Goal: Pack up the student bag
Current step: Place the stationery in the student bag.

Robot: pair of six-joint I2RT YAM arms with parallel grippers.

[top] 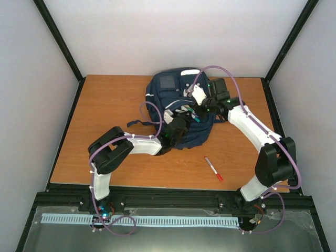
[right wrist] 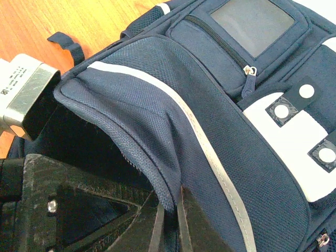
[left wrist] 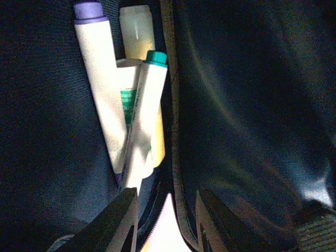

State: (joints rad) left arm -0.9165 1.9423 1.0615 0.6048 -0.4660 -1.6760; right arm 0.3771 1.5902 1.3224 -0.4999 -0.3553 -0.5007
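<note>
- Bottom centre of the left wrist view: left gripper (left wrist: 167, 218), jaws spread and grasping nothing, poked into the pocket mouth.
- Upper left of that view: purple-capped marker (left wrist: 97, 68), teal-capped marker (left wrist: 147, 100) and yellow marker (left wrist: 137, 31), crossed and leaning together deep in the pocket.
- Upper centre of the top view: student bag (top: 168, 100), lying front up on the table (top: 105, 131), within reach of both arms.
- Bottom centre of the right wrist view: right gripper (right wrist: 170, 228), clenched on the bag's flap edge and lifting it, seemingly to keep the mouth open for the other arm.
- Lower right of the top view: red pen (top: 213, 169), loose on the wood, well apart from the bag; probably next to pack.
</note>
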